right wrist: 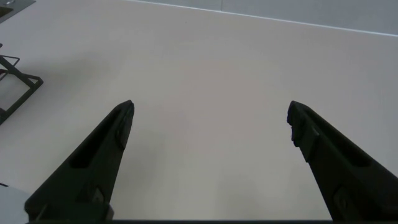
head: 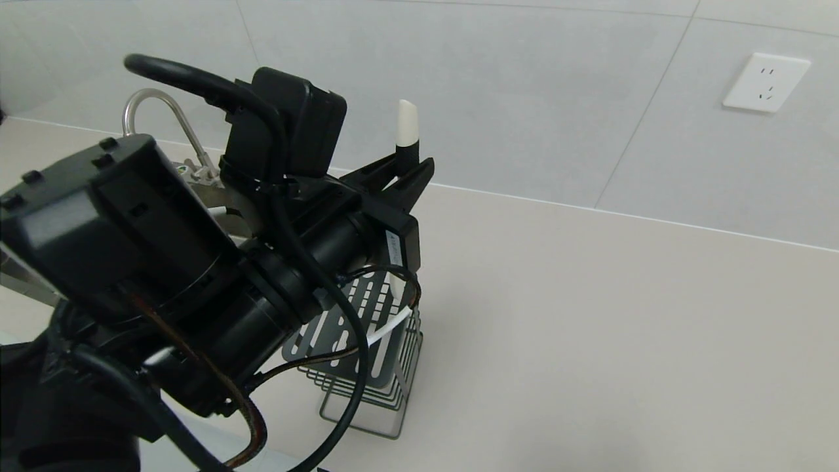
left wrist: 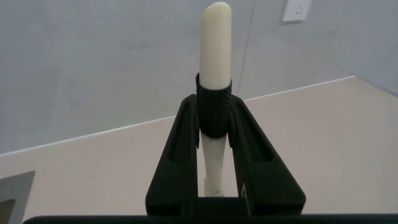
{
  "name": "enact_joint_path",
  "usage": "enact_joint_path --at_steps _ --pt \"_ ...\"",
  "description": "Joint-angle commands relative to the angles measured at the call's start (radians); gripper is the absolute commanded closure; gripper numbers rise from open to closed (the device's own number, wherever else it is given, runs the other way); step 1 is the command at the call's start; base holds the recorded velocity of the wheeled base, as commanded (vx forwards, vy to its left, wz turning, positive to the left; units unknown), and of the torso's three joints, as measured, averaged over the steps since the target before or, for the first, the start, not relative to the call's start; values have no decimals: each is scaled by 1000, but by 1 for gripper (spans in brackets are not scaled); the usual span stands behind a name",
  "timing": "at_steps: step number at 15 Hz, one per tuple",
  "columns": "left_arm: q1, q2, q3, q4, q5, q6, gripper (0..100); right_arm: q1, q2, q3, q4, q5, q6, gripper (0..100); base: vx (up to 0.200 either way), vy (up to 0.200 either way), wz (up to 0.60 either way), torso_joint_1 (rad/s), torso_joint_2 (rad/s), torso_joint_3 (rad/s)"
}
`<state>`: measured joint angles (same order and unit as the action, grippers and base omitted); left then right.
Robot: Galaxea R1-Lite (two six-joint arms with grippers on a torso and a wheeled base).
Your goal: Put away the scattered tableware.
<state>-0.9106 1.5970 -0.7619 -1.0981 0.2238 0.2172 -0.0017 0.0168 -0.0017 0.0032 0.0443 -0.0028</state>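
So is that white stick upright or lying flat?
Upright: the stick rises nearly vertical out of the left gripper, which is shut on it, its rounded tip topmost.

A slim cream-white utensil (head: 408,123) (left wrist: 215,43) stands upright near the upper centre of the frame, its rounded end pointing up. A black knurled band rings it just below the pale tip. The left gripper (head: 409,172) (left wrist: 214,115) pinches it at that band, so its lower part is mostly hidden. At the lower centre of the frame a dark grey wire cutlery rack (head: 367,393) with a slotted top plate stands upright on the beige counter.
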Motion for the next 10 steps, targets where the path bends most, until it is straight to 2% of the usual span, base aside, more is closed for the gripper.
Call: enact_joint_path --at_steps 1,5,10 --pt "3 14 -23 0 2 7 100 0 2 0 0 0 0 0 0 0 0 0 0 0" --pt "3 12 -23 -8 38 7 100 0 2 0 0 -3 0 0 0 0 0 0 0 0" --pt "-7 6 -17 -11 46 5 100 0 2 0 0 -4 0 0 0 0 0 0 0 0"
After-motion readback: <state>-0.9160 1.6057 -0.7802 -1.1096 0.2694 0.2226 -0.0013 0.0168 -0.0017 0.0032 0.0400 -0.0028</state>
